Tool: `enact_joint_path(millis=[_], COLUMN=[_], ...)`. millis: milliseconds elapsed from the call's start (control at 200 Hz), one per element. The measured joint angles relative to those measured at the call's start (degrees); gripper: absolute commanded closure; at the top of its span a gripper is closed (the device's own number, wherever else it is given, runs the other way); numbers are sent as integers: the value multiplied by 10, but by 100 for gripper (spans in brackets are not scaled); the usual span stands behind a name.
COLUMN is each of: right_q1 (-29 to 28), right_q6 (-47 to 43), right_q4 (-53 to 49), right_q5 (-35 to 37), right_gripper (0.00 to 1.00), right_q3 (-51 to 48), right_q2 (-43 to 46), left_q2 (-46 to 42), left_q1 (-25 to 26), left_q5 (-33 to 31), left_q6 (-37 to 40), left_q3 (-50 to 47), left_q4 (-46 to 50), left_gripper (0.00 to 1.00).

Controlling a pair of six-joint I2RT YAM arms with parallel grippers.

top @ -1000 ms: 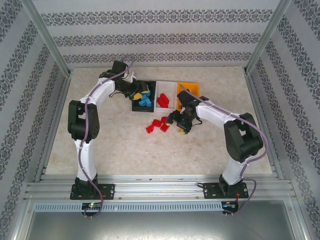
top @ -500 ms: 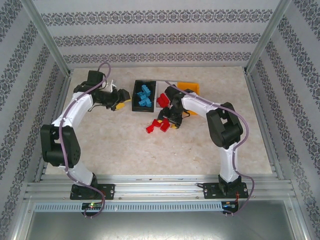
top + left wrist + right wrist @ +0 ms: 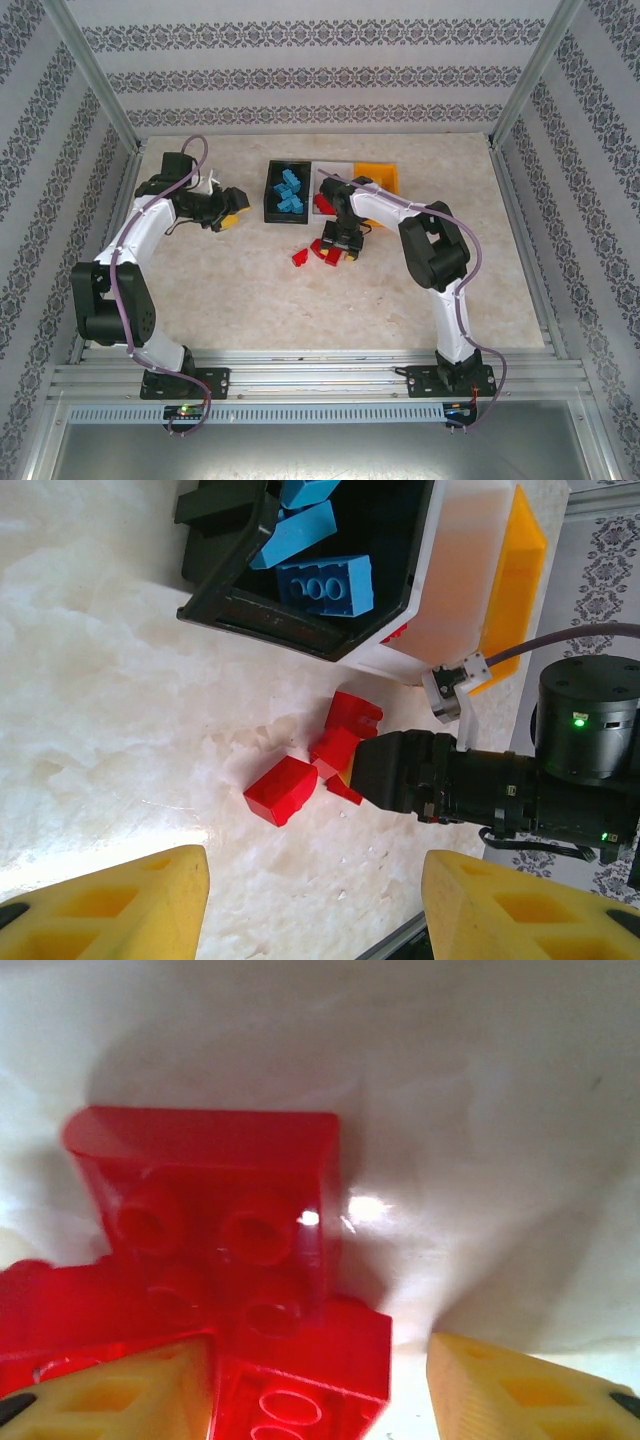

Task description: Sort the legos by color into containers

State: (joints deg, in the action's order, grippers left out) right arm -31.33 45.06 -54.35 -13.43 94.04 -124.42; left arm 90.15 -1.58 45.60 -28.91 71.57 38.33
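Reaching for the loose red bricks [image 3: 318,760] on the table mostly in front of the white bin.

The right gripper [image 3: 340,247] sits low over that cluster, its yellow fingers [image 3: 110,1392] spread wide to either side of one brick, gripping nothing yet. The left gripper [image 3: 310,880], left of the black bin, gapes wide and empty. Blue bricks [image 3: 325,584] fill the black bin; the white bin [image 3: 455,570] touches its right side. The step looks like red sorting: next, the fingers should close on a single brick, avoid its neighbours, and lift it toward the white bin.

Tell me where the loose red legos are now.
In the top view, the red legos lie on the table mostly in front of the white bin, beside the right gripper.
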Motion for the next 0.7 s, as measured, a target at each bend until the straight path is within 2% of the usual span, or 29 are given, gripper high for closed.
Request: enact_joint_path(millis=[230,510,699], right_q1=[-4,-4,-4], right_q6=[-3,0,1], right_q4=[-5,-6,-10], right_q5=[17,38,40], right_gripper=[75,74,74], right_q3=[-11,-74,-64], right_q2=[11,65,122], left_q2=[0,0,0], left_q1=[0,0,2], left_q5=[7,11,24], left_q6=[0,-1,-5], left_q3=[0,-5,-17], left_q4=[-1,-2,-11], left_gripper=[41,41,41])
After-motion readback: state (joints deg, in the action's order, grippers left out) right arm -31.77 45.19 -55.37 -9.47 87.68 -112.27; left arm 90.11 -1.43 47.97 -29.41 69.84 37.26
